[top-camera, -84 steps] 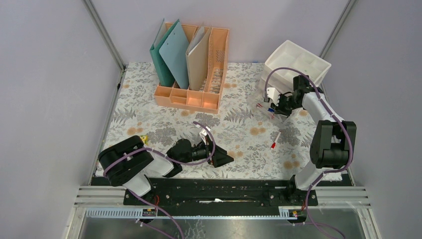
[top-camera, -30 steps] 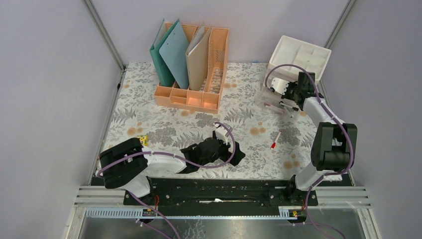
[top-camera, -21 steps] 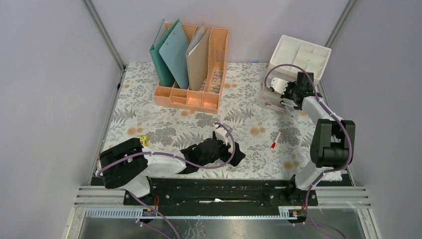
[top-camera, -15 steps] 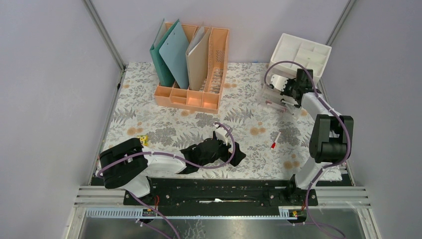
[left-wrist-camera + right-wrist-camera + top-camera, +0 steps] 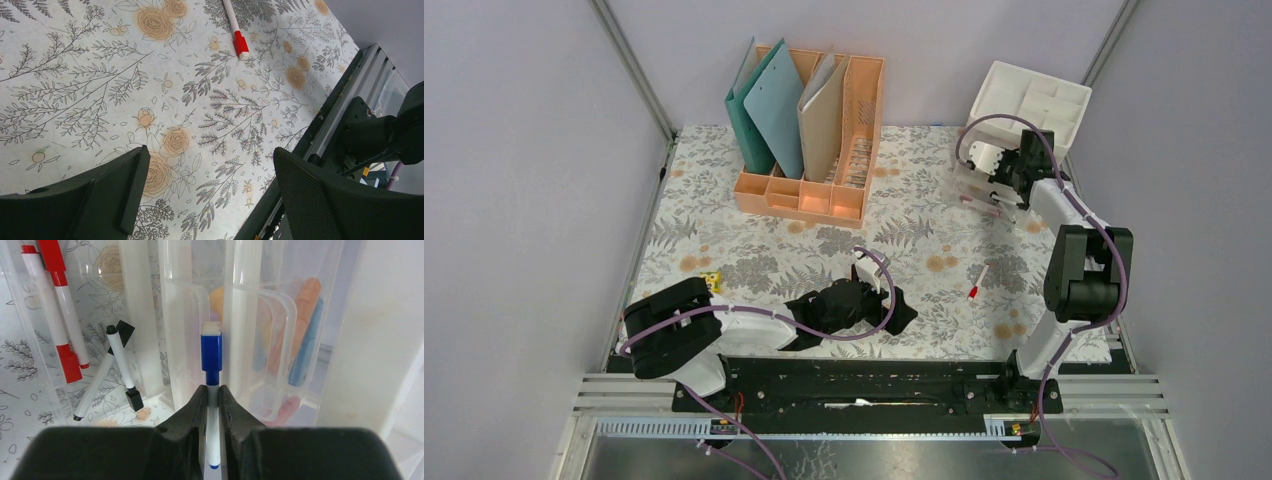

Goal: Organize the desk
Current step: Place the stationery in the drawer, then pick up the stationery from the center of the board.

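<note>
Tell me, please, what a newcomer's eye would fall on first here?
The right pincer, shut on a blue-capped white marker, points it at the clear plastic divided organiser at the far right of the cloth-covered desk. The peach slotted file rack with teal and tan folders stands at the far edge, and a red-capped white marker lies loose right of centre.

The top camera looked down from above and behind the arm bases, taking in the whole table [image 5: 754, 250]. The left wrist camera hung close over the cloth and shared the red-capped marker [image 5: 235, 30] with the top view. The right wrist camera sat hard against the clear organizer [image 5: 167, 300].
</note>
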Motion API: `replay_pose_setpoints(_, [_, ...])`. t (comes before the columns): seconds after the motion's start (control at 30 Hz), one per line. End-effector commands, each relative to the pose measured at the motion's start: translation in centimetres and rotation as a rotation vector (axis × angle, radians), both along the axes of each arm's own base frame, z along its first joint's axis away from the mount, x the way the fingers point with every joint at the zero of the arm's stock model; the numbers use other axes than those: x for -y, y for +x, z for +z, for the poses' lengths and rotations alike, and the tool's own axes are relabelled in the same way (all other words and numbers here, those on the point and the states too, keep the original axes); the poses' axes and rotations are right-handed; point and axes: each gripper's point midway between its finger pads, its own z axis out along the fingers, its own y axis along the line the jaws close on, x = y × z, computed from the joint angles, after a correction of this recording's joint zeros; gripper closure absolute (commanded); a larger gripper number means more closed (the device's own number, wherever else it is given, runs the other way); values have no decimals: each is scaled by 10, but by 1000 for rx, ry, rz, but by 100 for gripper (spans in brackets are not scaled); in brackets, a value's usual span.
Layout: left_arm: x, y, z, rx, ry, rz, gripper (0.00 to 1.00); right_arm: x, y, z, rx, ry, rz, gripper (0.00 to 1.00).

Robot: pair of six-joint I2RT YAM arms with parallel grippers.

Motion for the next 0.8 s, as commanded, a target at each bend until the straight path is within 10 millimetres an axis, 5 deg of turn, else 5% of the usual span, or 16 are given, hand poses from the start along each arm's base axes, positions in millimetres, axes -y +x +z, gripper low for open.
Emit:
replay_pose_setpoints(0.0, [6,-2,14,35,-56,-22,1,-76,-37,-13,-269,833,-367,6])
replay_pose_setpoints(0.03, [6,-2,15,36,-58,-23,1,-119,-97,-26,-565,877,-126,1])
replay_pose_setpoints(0.1, [6,-3,15,34,-59,-25,1,-129,-111,-21,-622,906,-66,0])
replay_pose_setpoints(0.23, [6,-3,15,36,-62,-25,1,-130,-112,-17,-624,909,-59,0])
replay_pose_setpoints(0.53, [4,-3,18,43,-67,-23,1,-103,-82,-2,-416,860,-220,0])
replay_pose_setpoints(0.77, [13,4,24,80,-75,-14,1,-127,-122,34,-428,940,-100,0])
